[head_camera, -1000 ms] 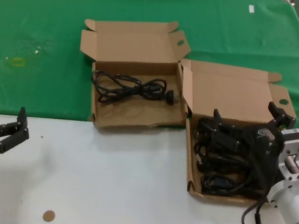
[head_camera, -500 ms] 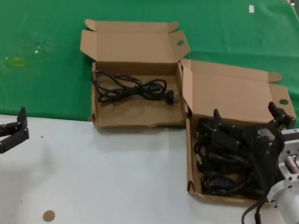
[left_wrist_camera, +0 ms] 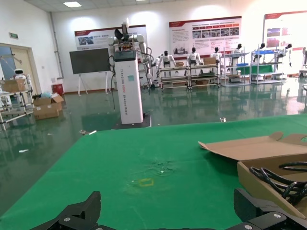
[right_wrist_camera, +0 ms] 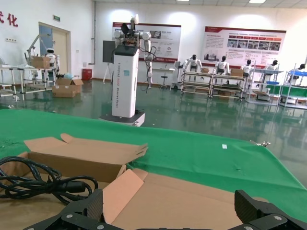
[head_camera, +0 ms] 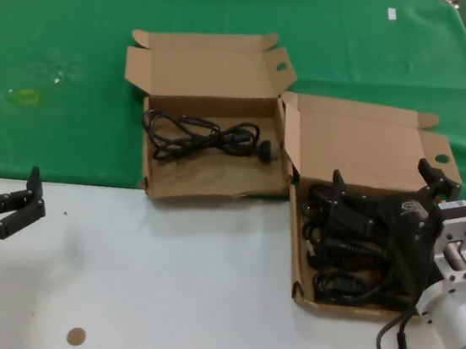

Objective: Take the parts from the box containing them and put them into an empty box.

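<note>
The longer cardboard box point(head_camera: 297, 263) stands at the right with its lid point(head_camera: 364, 148) up and holds several black coiled power cords point(head_camera: 348, 244). My right gripper point(head_camera: 381, 177) hovers open just above these cords, holding nothing; its wrist view point(right_wrist_camera: 172, 211) faces the lid point(right_wrist_camera: 192, 201). The wider box point(head_camera: 207, 176) stands left of it, lid up, with one black cord point(head_camera: 208, 133) lying in it; this cord also shows in the right wrist view point(right_wrist_camera: 38, 182). My left gripper point(head_camera: 21, 200) is parked open and empty at the table's left edge point(left_wrist_camera: 170, 211).
Both boxes straddle the edge between the green cloth point(head_camera: 61, 51) and the white table point(head_camera: 185, 288). A small brown disc point(head_camera: 75, 336) lies on the white table at the front left. A yellow mark point(head_camera: 26, 96) is on the cloth at the far left.
</note>
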You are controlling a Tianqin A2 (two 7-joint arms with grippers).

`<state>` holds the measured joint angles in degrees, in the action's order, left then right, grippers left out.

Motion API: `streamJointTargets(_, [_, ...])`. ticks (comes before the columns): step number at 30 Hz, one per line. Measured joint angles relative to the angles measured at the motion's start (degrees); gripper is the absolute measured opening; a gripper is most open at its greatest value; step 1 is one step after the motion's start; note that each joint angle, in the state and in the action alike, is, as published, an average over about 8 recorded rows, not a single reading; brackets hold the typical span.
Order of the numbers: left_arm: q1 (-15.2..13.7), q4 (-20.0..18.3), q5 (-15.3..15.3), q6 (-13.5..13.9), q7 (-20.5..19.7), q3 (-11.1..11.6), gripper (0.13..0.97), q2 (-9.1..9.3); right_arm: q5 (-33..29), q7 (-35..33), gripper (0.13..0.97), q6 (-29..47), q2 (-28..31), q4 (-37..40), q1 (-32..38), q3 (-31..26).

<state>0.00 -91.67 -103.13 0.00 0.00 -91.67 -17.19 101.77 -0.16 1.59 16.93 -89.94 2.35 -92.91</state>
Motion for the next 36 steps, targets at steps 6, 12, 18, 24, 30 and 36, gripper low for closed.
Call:
streamJointTargets(6, [0.0,0.0,0.0,0.0,0.0,0.0,0.966,0.00,0.0,0.0,0.966,0.0,0.0,0.0,0.0,0.0])
streamJointTargets(12, [0.0,0.0,0.0,0.0,0.0,0.0,0.966,0.00,0.0,0.0,0.966,0.0,0.0,0.0,0.0,0.0])
streamJointTargets(18, [0.0,0.0,0.0,0.0,0.0,0.0,0.966,0.00,0.0,0.0,0.966,0.0,0.0,0.0,0.0,0.0])
streamJointTargets(24, [0.0,0.0,0.0,0.0,0.0,0.0,0.966,0.00,0.0,0.0,0.966,0.0,0.0,0.0,0.0,0.0])
streamJointTargets(30, [0.0,0.0,0.0,0.0,0.0,0.0,0.966,0.00,0.0,0.0,0.966,0.0,0.0,0.0,0.0,0.0])
streamJointTargets(36, [0.0,0.0,0.0,0.0,0.0,0.0,0.966,0.00,0.0,0.0,0.966,0.0,0.0,0.0,0.0,0.0])
